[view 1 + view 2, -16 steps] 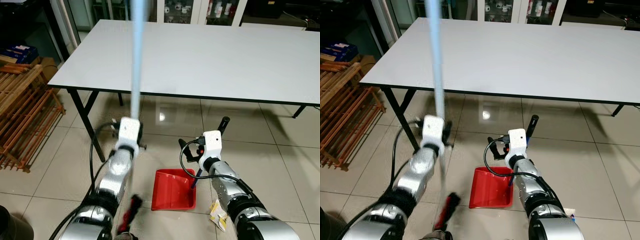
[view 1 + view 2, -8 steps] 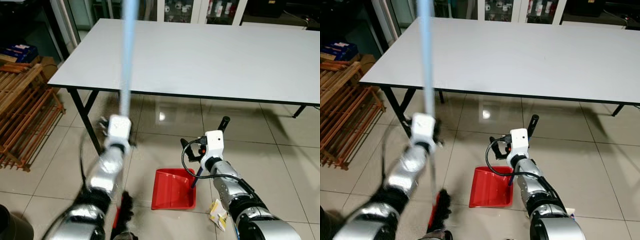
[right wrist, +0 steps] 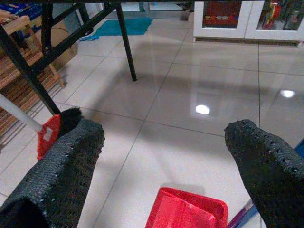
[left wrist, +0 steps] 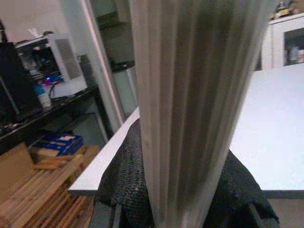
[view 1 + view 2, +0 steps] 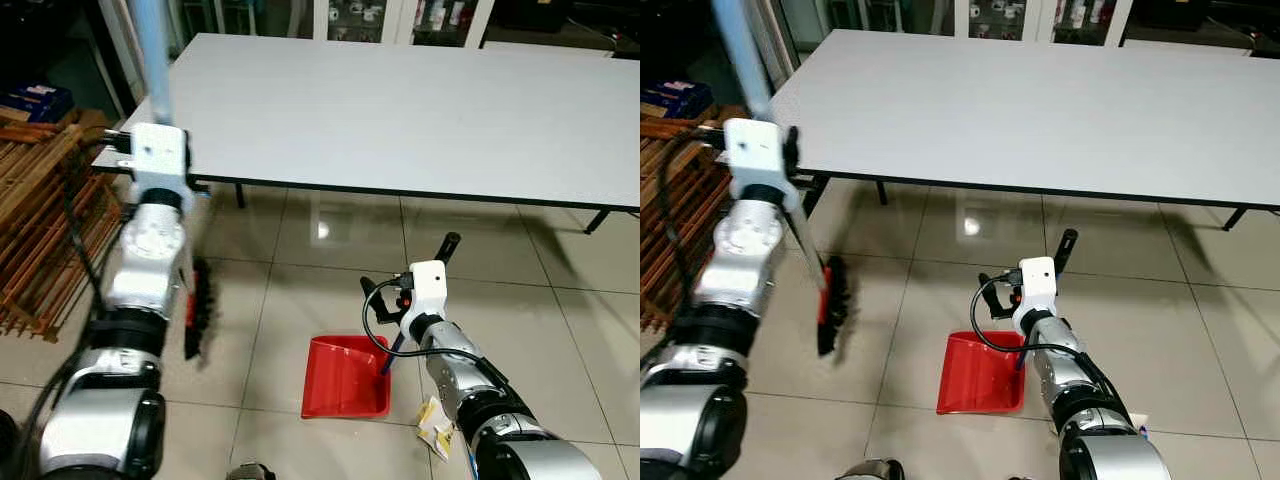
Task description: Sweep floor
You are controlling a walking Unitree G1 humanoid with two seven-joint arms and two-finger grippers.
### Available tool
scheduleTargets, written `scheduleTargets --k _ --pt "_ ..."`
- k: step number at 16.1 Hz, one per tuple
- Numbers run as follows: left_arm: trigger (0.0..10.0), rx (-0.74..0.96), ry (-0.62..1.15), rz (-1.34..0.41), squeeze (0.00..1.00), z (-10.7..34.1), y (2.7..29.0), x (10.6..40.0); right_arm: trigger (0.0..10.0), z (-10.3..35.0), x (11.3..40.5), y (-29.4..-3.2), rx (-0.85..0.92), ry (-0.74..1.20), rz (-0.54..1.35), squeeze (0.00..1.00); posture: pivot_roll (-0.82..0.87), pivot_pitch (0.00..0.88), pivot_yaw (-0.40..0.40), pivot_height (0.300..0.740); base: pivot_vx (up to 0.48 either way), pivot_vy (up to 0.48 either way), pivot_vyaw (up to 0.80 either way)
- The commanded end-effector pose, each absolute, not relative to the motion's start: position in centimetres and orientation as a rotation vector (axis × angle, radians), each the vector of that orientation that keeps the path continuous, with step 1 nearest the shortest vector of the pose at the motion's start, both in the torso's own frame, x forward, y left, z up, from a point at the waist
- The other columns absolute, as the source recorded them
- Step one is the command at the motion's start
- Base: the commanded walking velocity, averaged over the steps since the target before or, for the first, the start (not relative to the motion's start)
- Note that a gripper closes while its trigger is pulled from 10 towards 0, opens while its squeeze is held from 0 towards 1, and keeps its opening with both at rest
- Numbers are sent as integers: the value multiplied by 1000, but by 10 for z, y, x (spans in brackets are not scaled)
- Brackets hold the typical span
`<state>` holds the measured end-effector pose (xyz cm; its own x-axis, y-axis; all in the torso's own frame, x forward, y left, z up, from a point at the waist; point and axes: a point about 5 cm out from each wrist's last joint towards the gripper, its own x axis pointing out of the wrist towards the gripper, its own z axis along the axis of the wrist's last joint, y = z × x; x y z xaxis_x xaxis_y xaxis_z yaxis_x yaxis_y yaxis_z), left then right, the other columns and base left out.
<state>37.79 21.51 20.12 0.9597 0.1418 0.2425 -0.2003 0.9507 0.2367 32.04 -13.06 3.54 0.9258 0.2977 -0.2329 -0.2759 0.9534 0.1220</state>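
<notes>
Our left fingers (image 4: 128, 190) were clamped on the broom handle (image 4: 190, 104), its head (image 5: 198, 320) lifted left of the red dustpan (image 5: 345, 378); our right fingers (image 3: 61, 175) stood wide above it. We judged a sweeping stroke towards the dustpan came next

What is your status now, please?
Left gripper shut on pale blue broom handle, red-black brush head off floor. Right gripper open above red plastic dustpan.

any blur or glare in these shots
Left eye view: broom head is motion-blurred, and a light glare spot sits on the tiles under the table. Left wrist view: the broom handle is close and soft. Right wrist view: fingers sharp, another glare spot on the floor.
</notes>
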Motion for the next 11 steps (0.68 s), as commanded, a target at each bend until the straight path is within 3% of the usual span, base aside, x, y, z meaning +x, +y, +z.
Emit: scheduleTargets --k 1,9,11 --pt "10000 261 -197 217 0 197 224 376 10000 38 323 -133 92 252 280 0 57 56 14 740 0 0 0" --pt "10000 278 -96 340 0 170 260 352 10000 38 323 -142 80 253 263 0 64 50 13 740 0 0 0" --pt "10000 272 -93 333 0 168 257 352 10000 38 324 -142 79 253 263 0 62 44 14 740 0 0 0"
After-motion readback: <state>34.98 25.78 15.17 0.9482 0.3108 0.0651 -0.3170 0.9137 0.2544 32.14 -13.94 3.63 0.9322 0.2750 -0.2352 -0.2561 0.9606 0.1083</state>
